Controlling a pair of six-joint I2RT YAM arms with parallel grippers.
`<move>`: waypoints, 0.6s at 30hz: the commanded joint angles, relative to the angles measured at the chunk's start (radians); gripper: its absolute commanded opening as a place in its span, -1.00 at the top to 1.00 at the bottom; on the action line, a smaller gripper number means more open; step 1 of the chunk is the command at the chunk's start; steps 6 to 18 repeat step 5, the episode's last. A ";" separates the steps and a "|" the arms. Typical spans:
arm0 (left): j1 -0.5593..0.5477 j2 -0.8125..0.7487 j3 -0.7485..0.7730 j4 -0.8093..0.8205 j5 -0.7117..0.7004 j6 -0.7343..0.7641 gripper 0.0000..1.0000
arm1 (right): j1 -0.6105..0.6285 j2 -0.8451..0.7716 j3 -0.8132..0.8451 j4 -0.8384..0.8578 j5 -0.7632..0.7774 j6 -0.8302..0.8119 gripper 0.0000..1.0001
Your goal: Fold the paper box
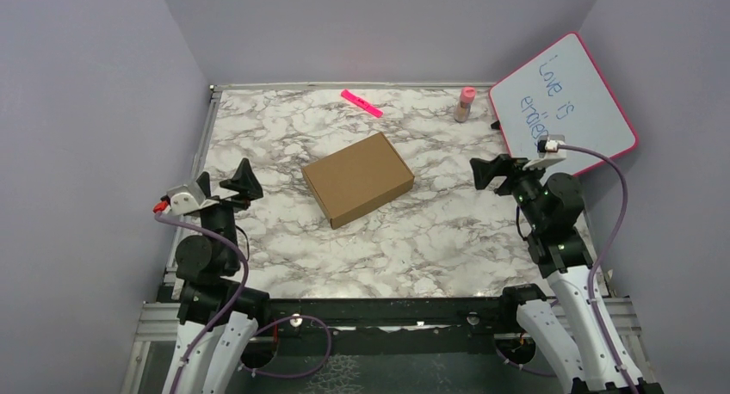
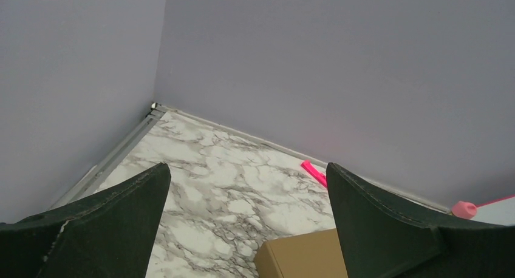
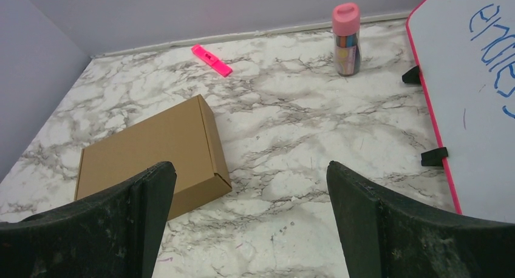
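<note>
Paper box (image 1: 358, 179) (image 3: 152, 156) (image 2: 303, 257), a plain brown cardboard mailer closed into a shallow rectangular shape, lay flat near the middle of the white-and-grey marble-patterned table (image 1: 430, 248) (image 3: 291, 138) (image 2: 212, 193), turned at an angle to the table's edges, and neither arm touched it. A flat pink highlighter (image 1: 361, 103) (image 3: 211, 60) (image 2: 314, 173) lay at the table's far edge, close to the wall. Also along that far edge, towards the table's far right corner, a clear tube with a pink cap (image 1: 465, 105) (image 3: 346, 41) (image 2: 464, 209) stood upright, with coloured pens visible inside it. A pink-framed whiteboard (image 1: 564, 97) (image 3: 480, 108) with blue handwriting leaned in the table's far right corner, propped on small black feet. The left gripper (image 1: 225, 183) (image 2: 247, 166) hung above the table's left side, well apart from the paper box, its two dark fingers spread wide with nothing between them. The right gripper (image 1: 492, 172) (image 3: 249, 164) hung above the table's right side, in front of the whiteboard, its fingers likewise spread wide and holding nothing. Both arms rose from bases at the table's near edge.
</note>
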 commanded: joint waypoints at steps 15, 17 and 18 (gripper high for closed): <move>0.009 0.032 0.006 0.029 -0.008 -0.010 -0.98 | 0.004 -0.011 -0.012 0.042 0.022 -0.008 -1.00; 0.009 0.032 0.006 0.029 -0.008 -0.010 -0.98 | 0.004 -0.011 -0.012 0.042 0.022 -0.008 -1.00; 0.009 0.032 0.006 0.029 -0.008 -0.010 -0.98 | 0.004 -0.011 -0.012 0.042 0.022 -0.008 -1.00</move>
